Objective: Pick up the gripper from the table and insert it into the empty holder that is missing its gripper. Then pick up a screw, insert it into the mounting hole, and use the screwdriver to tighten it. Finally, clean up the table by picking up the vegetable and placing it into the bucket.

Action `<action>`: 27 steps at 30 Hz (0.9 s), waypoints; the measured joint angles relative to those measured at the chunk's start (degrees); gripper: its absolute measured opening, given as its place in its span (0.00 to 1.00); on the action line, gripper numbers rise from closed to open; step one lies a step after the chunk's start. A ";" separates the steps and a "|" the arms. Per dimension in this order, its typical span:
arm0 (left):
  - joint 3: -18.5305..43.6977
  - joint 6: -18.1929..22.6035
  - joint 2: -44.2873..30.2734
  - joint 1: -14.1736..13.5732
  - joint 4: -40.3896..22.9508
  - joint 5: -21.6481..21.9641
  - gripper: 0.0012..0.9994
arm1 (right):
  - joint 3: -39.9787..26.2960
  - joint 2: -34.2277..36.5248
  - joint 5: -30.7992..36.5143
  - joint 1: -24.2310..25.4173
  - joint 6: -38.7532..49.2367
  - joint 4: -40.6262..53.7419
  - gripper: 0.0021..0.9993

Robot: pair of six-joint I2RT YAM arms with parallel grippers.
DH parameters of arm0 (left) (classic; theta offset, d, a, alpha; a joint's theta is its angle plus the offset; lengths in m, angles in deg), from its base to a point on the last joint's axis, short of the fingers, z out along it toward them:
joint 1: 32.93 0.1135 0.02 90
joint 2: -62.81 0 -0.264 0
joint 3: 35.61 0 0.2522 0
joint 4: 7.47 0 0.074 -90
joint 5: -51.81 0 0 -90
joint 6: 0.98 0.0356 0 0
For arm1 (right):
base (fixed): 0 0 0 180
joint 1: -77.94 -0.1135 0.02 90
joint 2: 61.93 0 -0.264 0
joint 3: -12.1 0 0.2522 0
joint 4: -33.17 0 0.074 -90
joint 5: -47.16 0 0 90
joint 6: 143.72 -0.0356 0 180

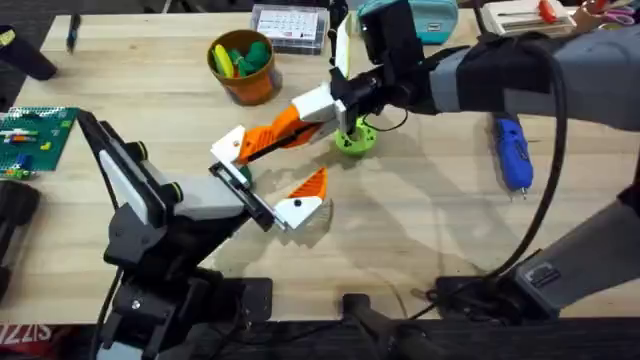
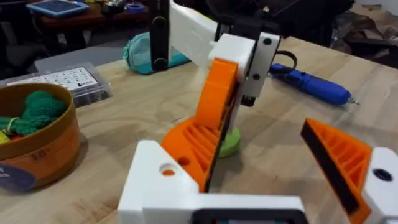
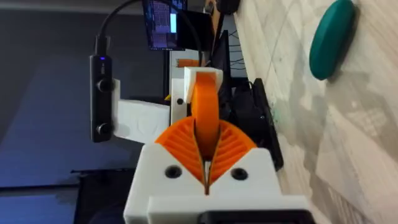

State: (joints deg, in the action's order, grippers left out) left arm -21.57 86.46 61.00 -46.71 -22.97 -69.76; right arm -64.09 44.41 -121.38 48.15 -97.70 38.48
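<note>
Overhead, I note my left gripper (image 1: 285, 205) spread open high above the table while my right gripper (image 1: 335, 100) clamps the gripper (image 1: 275, 130) above the vegetable (image 1: 353, 138); my left wrist view places the screwdriver (image 2: 311, 84) beyond, the bucket (image 2: 37, 146) aside.

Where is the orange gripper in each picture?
Overhead: the gripper lies slanted mid-table, left of the vegetable.
Left wrist: gripper at centre, tilted.
Right wrist: gripper at centre, clamped in the right end effector.
Shared landmark: the teal pouch.
</note>
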 joint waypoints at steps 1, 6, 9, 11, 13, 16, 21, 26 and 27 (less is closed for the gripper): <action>0.00 -0.06 -0.02 0.08 0.00 0.09 0.99 | -0.01 0.00 0.22 -0.18 -0.08 -0.22 0.02; 0.00 -0.07 0.00 0.22 0.15 0.33 0.99 | -0.04 0.00 0.20 -0.73 -0.85 -1.28 0.02; 0.00 -0.07 -0.02 0.22 0.46 0.42 0.99 | -0.04 0.02 0.09 -0.87 -2.12 -2.63 0.02; 0.00 -0.05 0.01 0.22 0.64 0.64 0.99 | -0.04 0.05 0.07 -0.92 -3.14 -3.45 0.02; 0.00 -0.05 0.01 0.22 0.67 0.85 0.99 | -0.09 0.60 -0.08 -0.97 -4.48 -5.32 0.02; 0.00 -0.09 -0.02 0.22 0.48 0.96 0.99 | -0.18 1.81 -0.50 -1.18 -6.83 -8.36 0.02; 0.00 -0.09 -0.02 0.22 0.44 1.21 0.99 | -0.98 2.97 -0.81 -1.20 -9.96 -10.33 0.02; 0.00 -0.09 0.00 0.62 0.51 2.22 0.99 | -3.47 4.86 -0.79 -1.58 -11.20 -10.40 0.02; 0.00 -0.10 -0.01 0.68 0.45 2.53 0.99 | -3.88 5.25 -0.81 -1.74 -11.28 -10.40 0.02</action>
State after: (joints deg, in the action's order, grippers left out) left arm -21.57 86.36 60.99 -46.03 -22.52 -67.23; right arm -67.97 49.67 -122.19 46.41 -108.98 28.08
